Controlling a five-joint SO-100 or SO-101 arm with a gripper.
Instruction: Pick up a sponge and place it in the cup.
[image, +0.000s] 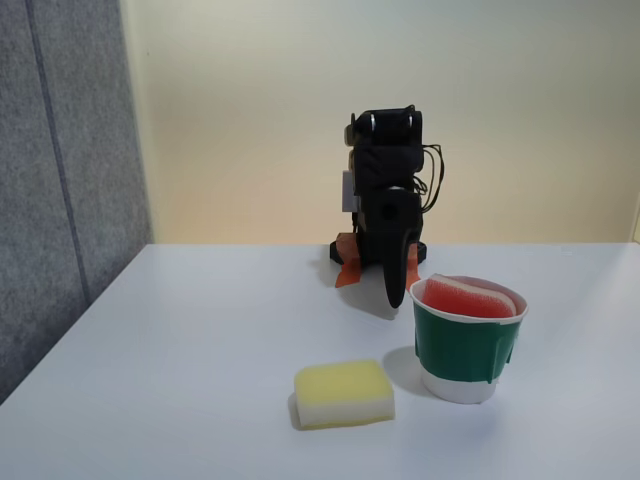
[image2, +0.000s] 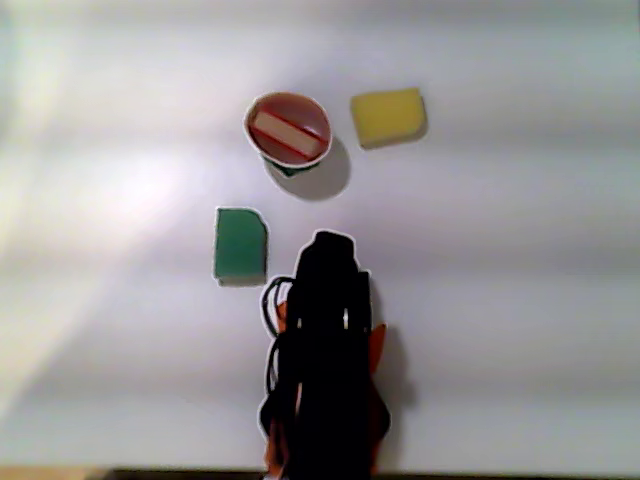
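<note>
In the fixed view, the sponge (image: 466, 297) with its red face sits inside the cup (image: 467, 345), leaning at a slant so one edge rises just over the white rim, while the yellow sponge (image: 343, 393) lies flat on the white tabletop (image: 200, 340) just beside the cup on its left. The arm (image: 385, 190) is folded up near its base behind the cup, and the tool (image: 396, 285) hangs tip-down with nothing in it; its jaws look drawn together, though from this angle I cannot tell for sure. Judging by this, the placing is done, and what remains is to settle the arm without disturbing the cup: any further retreat should go up and back, away from the rim, since the cup looks light and would tip at a nudge. In the other view, looking down, the sponge (image2: 283, 134) shows as a red and cream strip lying diagonally across the cup's (image2: 254, 135) mouth, fully within the rim. The yellow sponge (image2: 388, 116) lies to its right and a green sponge (image2: 240, 245) to the left of the arm (image2: 325, 370), both apart from the cup.
</note>
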